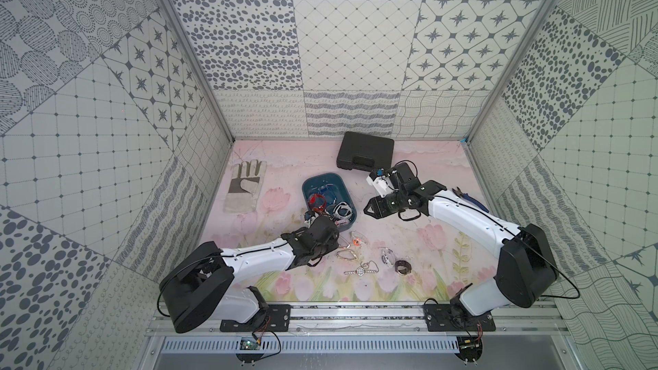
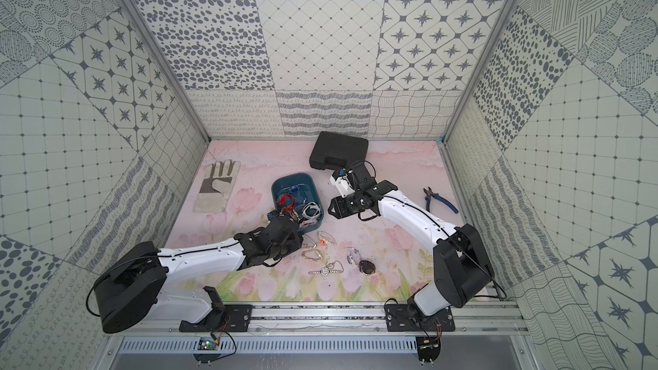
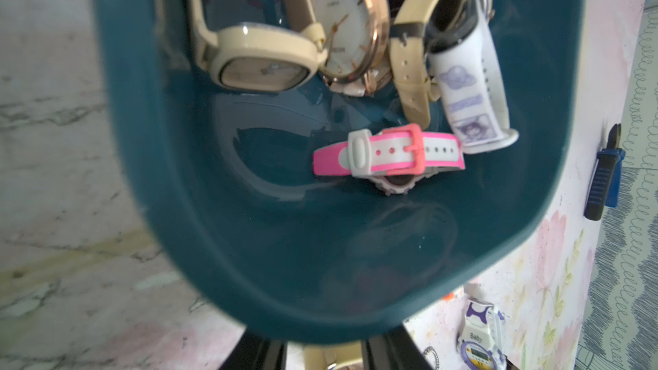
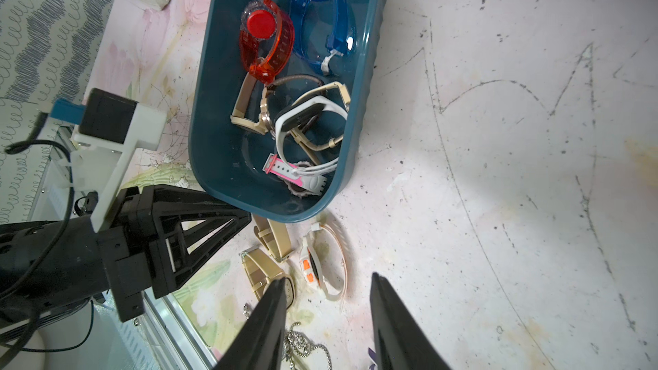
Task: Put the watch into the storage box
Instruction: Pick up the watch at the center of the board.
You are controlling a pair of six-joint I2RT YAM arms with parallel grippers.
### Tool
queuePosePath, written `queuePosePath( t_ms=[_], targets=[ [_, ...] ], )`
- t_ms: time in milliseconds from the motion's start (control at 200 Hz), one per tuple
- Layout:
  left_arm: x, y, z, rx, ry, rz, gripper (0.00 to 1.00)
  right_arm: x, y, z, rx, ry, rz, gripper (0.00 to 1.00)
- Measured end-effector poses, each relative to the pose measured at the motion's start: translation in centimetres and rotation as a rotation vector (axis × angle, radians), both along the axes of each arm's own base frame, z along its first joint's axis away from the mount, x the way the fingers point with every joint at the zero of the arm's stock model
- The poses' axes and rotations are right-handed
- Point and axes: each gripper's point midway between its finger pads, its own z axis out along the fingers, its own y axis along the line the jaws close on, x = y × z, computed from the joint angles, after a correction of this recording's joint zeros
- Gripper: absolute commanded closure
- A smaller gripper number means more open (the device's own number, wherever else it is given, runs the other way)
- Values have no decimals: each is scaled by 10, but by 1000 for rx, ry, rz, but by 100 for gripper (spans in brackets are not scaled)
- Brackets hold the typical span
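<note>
Left gripper point(image 4: 244, 217) is at the end of the box point(image 4: 210, 65), jaws partly open w/ nothing between; the pink-white watch point(image 3: 388, 153) lies inside the box. Right gripper point(image 4: 327, 277) hangs beside, jaws apart & empty, above other watches point(image 4: 313, 265) on the mat point(image 4: 498, 172).

The dark teal rounded plastic storage box point(image 3: 142, 158) shows in the left wrist view with its near rim blurred and far end cut off, and just outside that rim a beige strap point(image 3: 331, 359) is mostly cropped away.
</note>
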Motion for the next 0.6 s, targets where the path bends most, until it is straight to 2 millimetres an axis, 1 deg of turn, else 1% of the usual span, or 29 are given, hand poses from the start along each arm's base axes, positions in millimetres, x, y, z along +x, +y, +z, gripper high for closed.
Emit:
queuePosePath(
  t_ms=[80, 205, 315, 415, 600],
  targets=[
    [-6, 0, 1, 0, 5, -10, 57, 0, 0, 0, 0, -3, 2, 57],
    [-15, -6, 7, -8, -2, -41, 55, 1, -1, 0, -3, -5, 1, 57],
    [-22, -8, 8, -2, 0, -55, 54, 1, -2, -1, -4, -6, 3, 57],
    [-23, -9, 8, 6, 1, -59, 55, 1, -2, -2, -5, -6, 4, 57],
    [-21, -18, 7, 18, 13, -75, 56, 1, -2, -3, -6, -6, 4, 57]
  ],
)
